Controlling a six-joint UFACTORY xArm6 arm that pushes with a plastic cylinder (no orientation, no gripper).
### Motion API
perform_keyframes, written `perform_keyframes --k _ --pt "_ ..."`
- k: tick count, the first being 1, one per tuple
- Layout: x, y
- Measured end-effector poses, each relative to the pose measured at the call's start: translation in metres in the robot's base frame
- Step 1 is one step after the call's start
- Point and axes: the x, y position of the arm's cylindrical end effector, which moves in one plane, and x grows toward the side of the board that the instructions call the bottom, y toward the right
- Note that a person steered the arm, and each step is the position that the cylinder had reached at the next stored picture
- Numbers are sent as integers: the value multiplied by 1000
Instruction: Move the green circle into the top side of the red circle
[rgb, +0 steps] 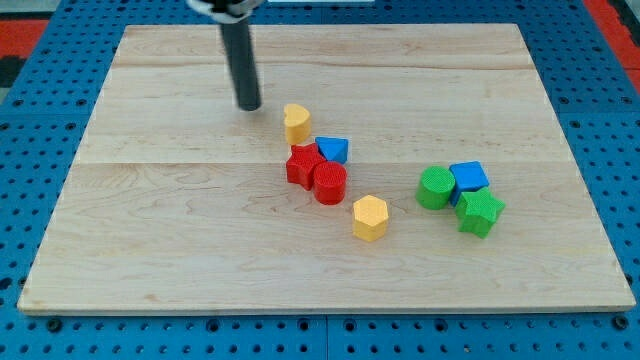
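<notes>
The green circle (435, 188) sits at the view's right, touching a blue cube (469, 178) and close to a green star (479, 212). The red circle (329, 183) sits near the board's middle, touching a red star-shaped block (303, 165). My tip (248, 105) is at the view's upper left of the red circle, left of a yellow block (296, 122), touching no block. It is far to the left of the green circle.
A blue triangular block (333, 150) lies just above the red circle, next to the red star. A yellow hexagon (369, 217) sits below and right of the red circle. The wooden board (150, 230) lies on a blue perforated surface.
</notes>
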Motion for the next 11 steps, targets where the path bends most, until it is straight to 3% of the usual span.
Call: perform_keyframes --k 1,2,3,4,5,6,7,8,11 --pt "19 34" --pt "64 34" --pt "29 55" --pt "20 167" --pt "67 257" --pt "133 268" --pt "171 269" --pt "159 219" --pt "144 147"
